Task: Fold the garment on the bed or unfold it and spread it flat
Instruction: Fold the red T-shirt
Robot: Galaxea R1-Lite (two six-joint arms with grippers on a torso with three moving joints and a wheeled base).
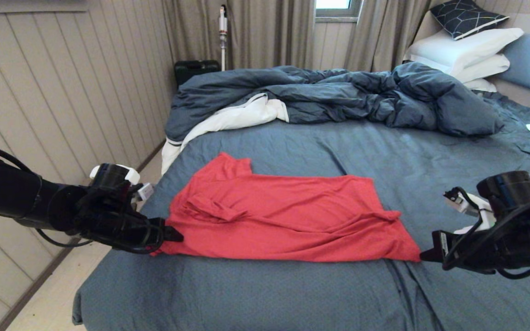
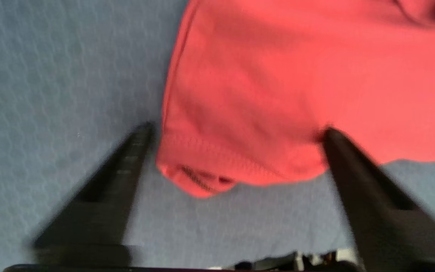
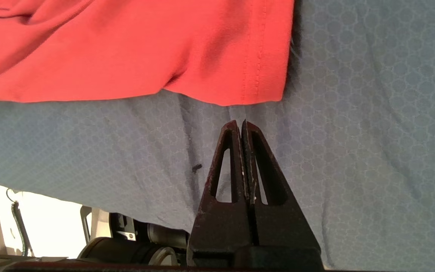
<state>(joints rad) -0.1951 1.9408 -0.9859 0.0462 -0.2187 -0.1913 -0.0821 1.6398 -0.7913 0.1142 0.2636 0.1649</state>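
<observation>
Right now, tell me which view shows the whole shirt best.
The head view: the shirt lies there entire on the bed, between both grippers. The left wrist view shows only one corner, between the left gripper's open fingers. The right wrist view shows only a hemmed corner, just beyond the shut right gripper.

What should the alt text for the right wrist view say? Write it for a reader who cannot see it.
The right gripper, its fingers shut together, points at the hemmed corner of a red garment lying on a slate-blue bed, with a narrow strip of sheet between them. Nothing is held.
</observation>
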